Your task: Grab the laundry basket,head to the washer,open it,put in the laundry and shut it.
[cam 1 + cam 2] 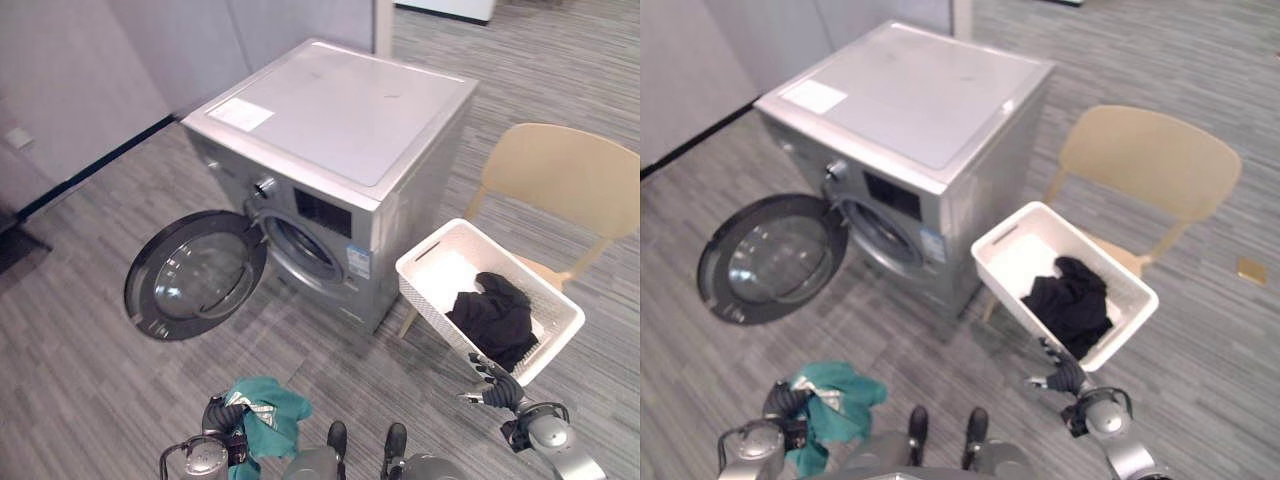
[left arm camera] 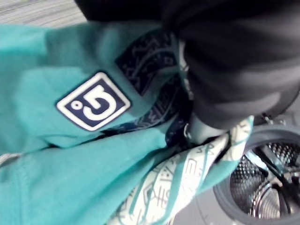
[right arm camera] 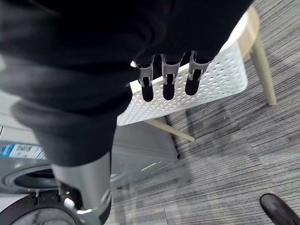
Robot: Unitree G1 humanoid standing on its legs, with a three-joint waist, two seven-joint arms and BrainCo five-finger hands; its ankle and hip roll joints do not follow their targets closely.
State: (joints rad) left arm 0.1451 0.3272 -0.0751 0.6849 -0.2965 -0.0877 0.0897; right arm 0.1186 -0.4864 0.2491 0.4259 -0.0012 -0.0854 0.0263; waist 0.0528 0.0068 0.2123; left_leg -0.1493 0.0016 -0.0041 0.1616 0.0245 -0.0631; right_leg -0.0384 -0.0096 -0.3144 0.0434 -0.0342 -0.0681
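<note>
We hold a teal garment (image 1: 268, 412) bunched in our left robot hand (image 1: 226, 417), low at the near left of the scene, with our fingers curled into the cloth; the left wrist view shows its folds and a dark patch pressed close against the hand, with the washer drum (image 2: 262, 187) just beyond. A black garment (image 1: 494, 315) lies in the white laundry basket (image 1: 430, 297), which rests tilted on the seat of a wooden chair (image 1: 565, 180) to the right of the washer (image 1: 340, 150).

The washer door (image 1: 195, 275) is swung wide open to the left, and the round opening (image 1: 300, 250) is clear to receive clothes. Our right robot hand (image 1: 497, 384) hangs just beside the near rim of the basket, fingers straight and relaxed, holding nothing; the right wrist view shows its dark-tipped fingers (image 3: 163, 84) against the perforated basket wall.

We judge the task to be well past its middle: the basket has been brought beside the washer and the door is open. What is left is loading the teal garment into the drum, fetching the black one from the basket, and shutting the door. From these views we cannot tell whether anything already lies in the drum.
</note>
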